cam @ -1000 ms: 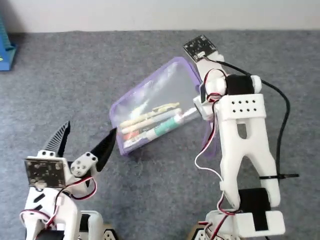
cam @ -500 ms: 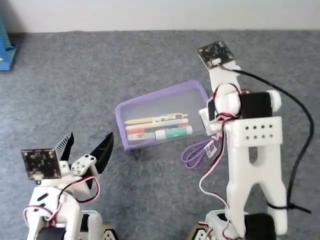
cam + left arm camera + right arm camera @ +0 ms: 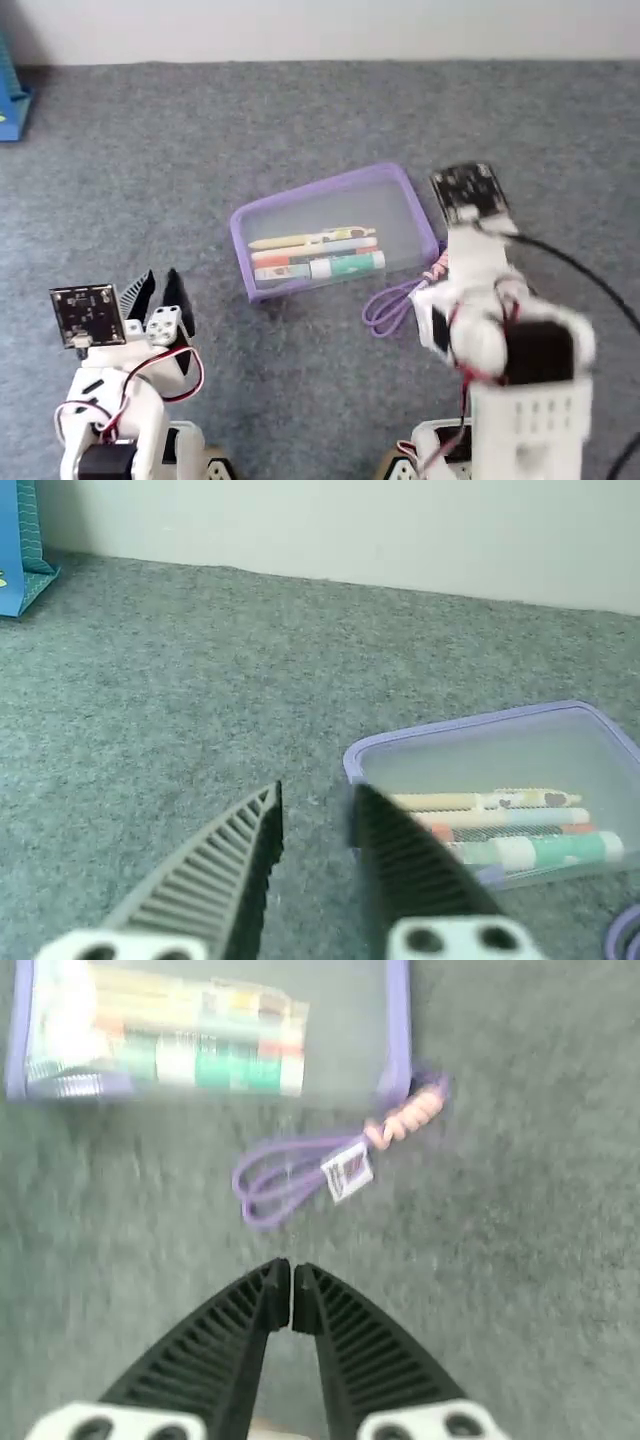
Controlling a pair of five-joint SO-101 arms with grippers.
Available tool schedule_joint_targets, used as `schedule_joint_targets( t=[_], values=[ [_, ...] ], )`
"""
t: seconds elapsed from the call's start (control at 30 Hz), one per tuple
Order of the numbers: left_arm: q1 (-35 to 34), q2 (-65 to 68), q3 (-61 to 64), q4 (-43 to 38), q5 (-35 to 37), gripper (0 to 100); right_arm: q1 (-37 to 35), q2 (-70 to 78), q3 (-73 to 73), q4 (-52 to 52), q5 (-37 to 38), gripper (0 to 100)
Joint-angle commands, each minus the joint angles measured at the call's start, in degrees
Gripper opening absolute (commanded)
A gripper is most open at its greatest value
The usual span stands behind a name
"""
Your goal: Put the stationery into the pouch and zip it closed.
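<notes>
right jaws back off pouch (image 3: 395, 225)

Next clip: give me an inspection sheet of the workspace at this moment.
Surface: grey carpet, flat.
Job's things: pouch lies flat with pens inside; purple strap beside it; zip state unclear.
Clutter: nothing seen.
Claws: left claw narrowly open, empty, short of the pouch; right claw shut, empty, near the strap.
Cables: red and white wires on the left arm; black cable at the right arm.
Surroundings: pale wall; blue object at the edge.
</notes>
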Motion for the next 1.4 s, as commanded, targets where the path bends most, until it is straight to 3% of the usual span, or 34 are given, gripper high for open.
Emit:
schedule_joint_targets(
  t=[0.0, 0.2, 0.43, 0.63, 1.17, 1.37],
  values=[
    [0.26, -0.70, 1.45, 0.26, 0.18, 1, 2.15, -12.18, 9.49, -7.60, -4.92, 0.8],
    [0.00, -0.70, 8.40, -0.18, -2.20, 1, 6.37, -27.47, 29.80, -19.91, -5.89, 0.8],
    [-0.18, -0.70, 18.59, -0.26, -6.86, 1, 6.55, -41.27, 46.24, -29.14, -1.58, 0.9],
    [0.18, -0.70, 20.44, -0.26, -7.21, 1, 6.20, -49.98, 57.05, -29.41, -1.85, 0.9],
    [-0.18, -0.70, 26.24, 0.18, -6.59, 1, 6.20, -49.10, 70.42, -26.59, -1.93, 0.9],
    [0.00, -0.70, 26.24, 0.18, 1.49, 1, 6.73, -49.36, 72.09, -21.67, -1.85, 0.9]
  ],
)
